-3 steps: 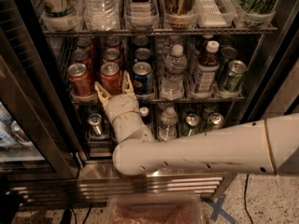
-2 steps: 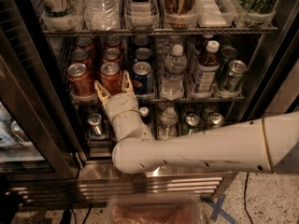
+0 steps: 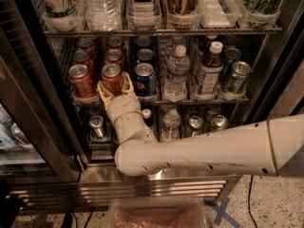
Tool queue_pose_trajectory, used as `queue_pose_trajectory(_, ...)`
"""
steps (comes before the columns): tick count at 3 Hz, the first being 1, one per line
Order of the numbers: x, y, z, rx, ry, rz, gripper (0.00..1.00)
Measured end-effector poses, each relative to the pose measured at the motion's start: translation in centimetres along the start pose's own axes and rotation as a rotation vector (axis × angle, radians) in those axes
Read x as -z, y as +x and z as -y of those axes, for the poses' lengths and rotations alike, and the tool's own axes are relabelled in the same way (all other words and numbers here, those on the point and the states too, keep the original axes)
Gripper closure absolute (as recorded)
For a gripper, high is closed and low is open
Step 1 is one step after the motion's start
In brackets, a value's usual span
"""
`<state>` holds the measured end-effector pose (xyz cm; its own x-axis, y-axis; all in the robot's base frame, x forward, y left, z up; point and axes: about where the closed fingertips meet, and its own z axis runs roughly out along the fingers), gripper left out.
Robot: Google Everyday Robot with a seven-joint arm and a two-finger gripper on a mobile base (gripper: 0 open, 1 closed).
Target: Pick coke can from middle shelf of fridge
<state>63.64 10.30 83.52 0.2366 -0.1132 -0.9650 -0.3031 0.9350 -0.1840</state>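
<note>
The fridge [image 3: 52, 141] stands open in front of me. Its middle shelf [image 3: 204, 100] holds lanes of drinks. Two lanes of red coke cans stand at its left. The front coke can [image 3: 112, 76] of the second lane has a silver top. My gripper [image 3: 115, 87] reaches up to it on a white arm. Its two cream fingers [image 3: 102, 92] stand either side of the can's lower body, apart and open. Whether they touch the can I cannot tell. Another red can [image 3: 80, 80] stands just to the left.
A blue Pepsi can [image 3: 145, 79] stands right of the gripper, then a water bottle [image 3: 176, 72], a white-capped bottle [image 3: 209, 69] and green cans [image 3: 236, 76]. The upper rack [image 3: 161, 32] holds tall bottles. The lower shelf holds cans [image 3: 97, 126]. A pink tub [image 3: 156, 213] sits on the floor.
</note>
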Motion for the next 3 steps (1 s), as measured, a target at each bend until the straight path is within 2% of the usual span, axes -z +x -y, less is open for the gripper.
queue_pose_trajectory(1,0.0,0.0,0.0,0.0,0.0,0.0,0.96)
queue_pose_trajectory(2,0.0,-0.01,0.0,0.0,0.0,0.0,1.0)
queue_pose_trajectory(3,-0.01,-0.06,-0.02,0.0,-0.002,0.001,1.0)
